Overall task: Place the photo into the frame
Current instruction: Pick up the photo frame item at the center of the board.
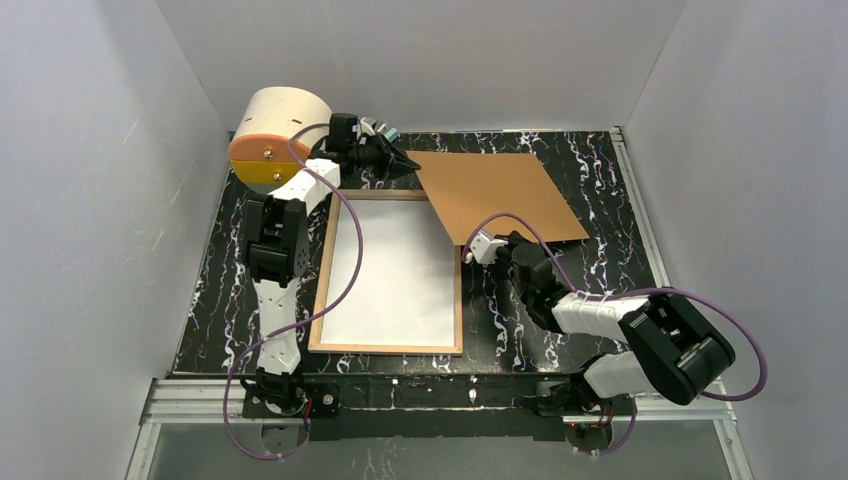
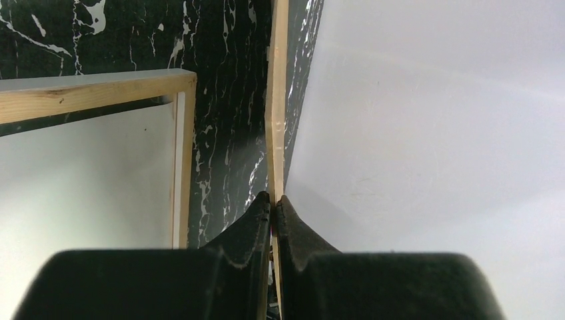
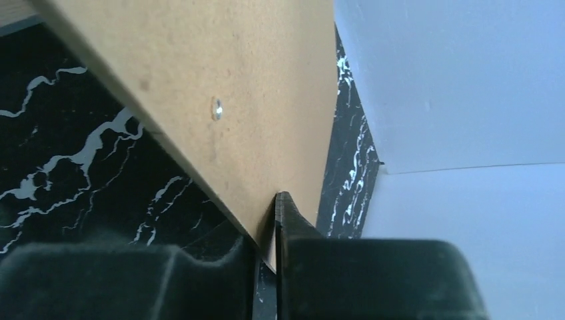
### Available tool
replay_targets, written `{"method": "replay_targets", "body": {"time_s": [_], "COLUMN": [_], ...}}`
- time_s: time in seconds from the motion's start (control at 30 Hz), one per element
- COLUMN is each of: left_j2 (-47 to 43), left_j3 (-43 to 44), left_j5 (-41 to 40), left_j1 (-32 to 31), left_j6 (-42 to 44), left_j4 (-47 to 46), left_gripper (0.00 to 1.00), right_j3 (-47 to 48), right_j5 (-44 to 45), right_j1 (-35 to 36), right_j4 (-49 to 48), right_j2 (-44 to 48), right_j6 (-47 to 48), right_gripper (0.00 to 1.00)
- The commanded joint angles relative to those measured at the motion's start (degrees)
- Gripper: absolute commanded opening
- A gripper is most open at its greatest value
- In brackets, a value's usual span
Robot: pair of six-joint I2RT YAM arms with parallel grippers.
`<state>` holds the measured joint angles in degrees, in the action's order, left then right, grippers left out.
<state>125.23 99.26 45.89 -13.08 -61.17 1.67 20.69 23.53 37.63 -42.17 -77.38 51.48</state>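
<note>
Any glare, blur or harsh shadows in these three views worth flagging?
Top external: even light, sharp across the frame and backing board. Left wrist: the left gripper, near the lens, is dark and soft; the board's edge is sharper. Right wrist: the right gripper is blurred, board texture crisp, one small bright glint.

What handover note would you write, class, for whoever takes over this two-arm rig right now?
Left gripper: shut on the far left corner of the thin brown backing board.
Right gripper: shut on the board's near edge.
Light wood rectangular frame: flat on the black marbled table, with a white sheet inside.
Done: board held up, overlapping the frame's far right corner.
Left: probably lay the board onto the frame.
</note>
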Motion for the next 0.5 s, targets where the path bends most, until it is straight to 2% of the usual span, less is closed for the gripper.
{"method": "replay_targets", "body": {"time_s": [0.0, 0.07, 0.2, 0.27, 0.47], "left_j2": [-2.3, -2.4, -2.6, -3.0, -6.2], "left_j3": [1.5, 1.8, 2.6, 3.3, 5.8], "left_j5": [2.2, 2.2, 2.0, 1.8, 0.1], "left_j1": [0.8, 0.8, 0.8, 0.9, 1.5], "left_j6": [-0.3, -0.4, -0.8, -0.7, 0.2], "left_j4": [0.9, 0.8, 0.6, 0.7, 1.2], "left_gripper": [0.00, 0.00, 0.00, 0.03, 0.37], "right_j3": [1.8, 2.1, 3.9, 6.1, 13.7], "right_j5": [-3.6, -4.4, -4.1, -3.0, -3.3], "right_j1": [-0.1, 0.1, 1.1, 1.1, 1.1], "right_j4": [-3.8, -3.7, -2.3, 0.2, 10.3], "right_j2": [1.6, 2.8, 5.4, 7.3, 12.8], "right_j6": [2.4, 3.4, 6.1, 6.7, 5.7], "right_gripper": [0.08, 0.01, 0.01, 0.01, 0.01]}}
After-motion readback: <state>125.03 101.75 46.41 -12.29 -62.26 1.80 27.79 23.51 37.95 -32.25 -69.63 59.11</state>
